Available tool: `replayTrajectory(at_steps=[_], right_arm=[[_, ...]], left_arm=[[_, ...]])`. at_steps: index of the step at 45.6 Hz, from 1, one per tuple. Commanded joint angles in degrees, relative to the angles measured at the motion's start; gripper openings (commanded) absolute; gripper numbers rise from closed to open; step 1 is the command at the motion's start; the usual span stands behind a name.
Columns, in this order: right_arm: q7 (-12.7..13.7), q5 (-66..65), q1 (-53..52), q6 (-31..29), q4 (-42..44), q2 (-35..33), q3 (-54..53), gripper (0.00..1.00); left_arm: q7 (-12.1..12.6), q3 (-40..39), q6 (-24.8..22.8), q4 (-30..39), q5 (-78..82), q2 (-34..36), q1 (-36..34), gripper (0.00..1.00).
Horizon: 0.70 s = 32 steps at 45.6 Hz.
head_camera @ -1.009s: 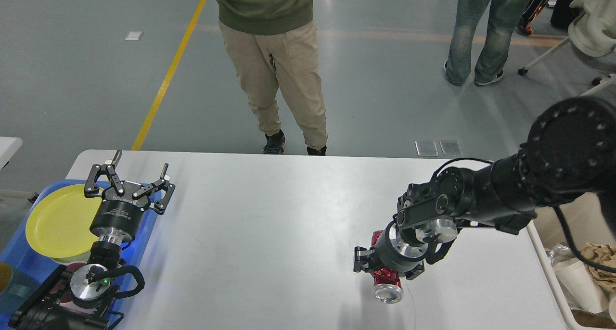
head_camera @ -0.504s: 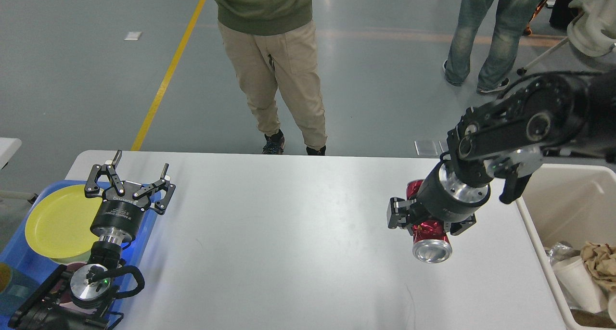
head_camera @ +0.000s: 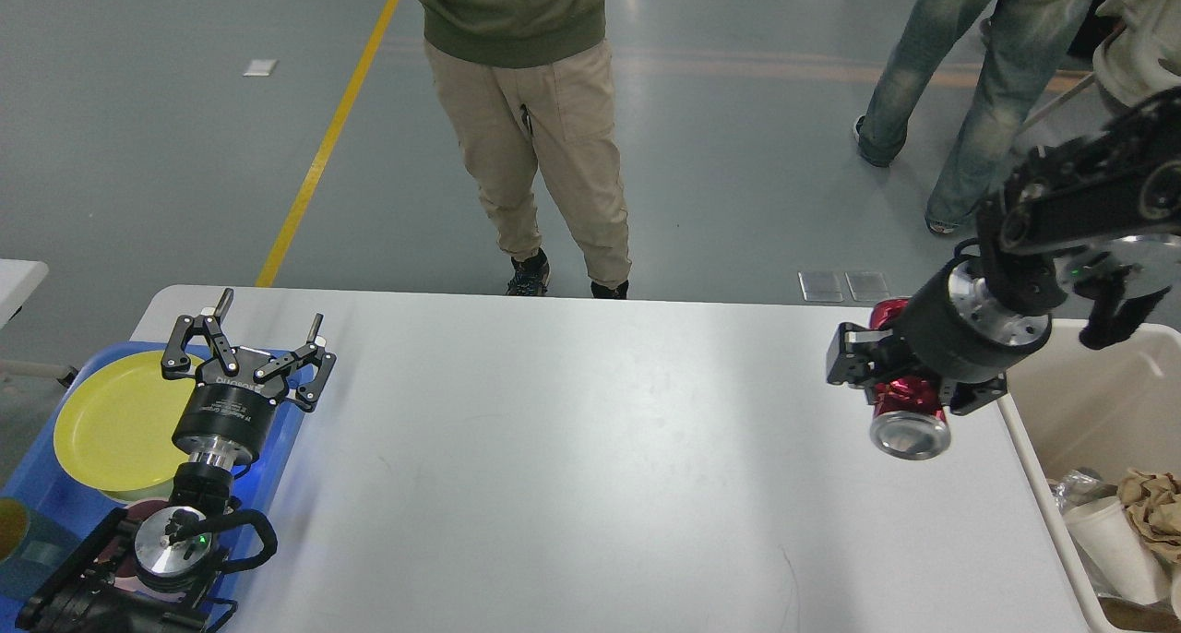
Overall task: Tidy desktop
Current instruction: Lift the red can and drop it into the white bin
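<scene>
The white desktop (head_camera: 554, 467) fills the lower part of the head view. Above its right side my right gripper (head_camera: 900, 388) is shut on a red can (head_camera: 904, 412), held tilted in the air with its silver end facing down toward me. The can hangs close to the desktop's right edge, beside the beige bin (head_camera: 1098, 402). At the left, my left gripper (head_camera: 247, 338) stands open with nothing between its fingers, over the inner edge of the blue tray (head_camera: 41, 485).
The blue tray holds a yellow plate (head_camera: 111, 425) and other dishes. The beige bin at the right holds a white cup (head_camera: 1112, 541) and crumpled brown paper (head_camera: 1153, 499). A person (head_camera: 526, 125) stands just beyond the far edge; others stand at the back right.
My right gripper has lifted the red can off the desktop and carried it up and to the right, toward the bin. The left arm has not moved.
</scene>
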<state>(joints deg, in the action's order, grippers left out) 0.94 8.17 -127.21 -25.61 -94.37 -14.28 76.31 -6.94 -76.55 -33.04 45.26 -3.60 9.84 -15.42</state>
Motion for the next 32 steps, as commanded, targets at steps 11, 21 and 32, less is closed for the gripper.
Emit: replayTrajectory(at_steps=[11, 21, 32], right_arm=[[0.0, -3.3, 29.4, 0.3, 31.1, -17.6, 4.6, 0.0], [0.0, -2.4, 55.1, 2.6, 56.1, -20.8, -6.2, 0.0], [0.2, -2.4, 81.1, 22.0, 73.2, -17.1, -18.6, 0.0]], left_arm=[[0.0, 0.0, 0.0, 0.0, 0.0, 0.0, 0.0, 0.96], [0.0, 0.0, -0.1, 0.0, 0.0, 0.0, 0.0, 0.96], [0.0, 0.0, 0.0, 0.0, 0.0, 0.0, 0.0, 0.96]])
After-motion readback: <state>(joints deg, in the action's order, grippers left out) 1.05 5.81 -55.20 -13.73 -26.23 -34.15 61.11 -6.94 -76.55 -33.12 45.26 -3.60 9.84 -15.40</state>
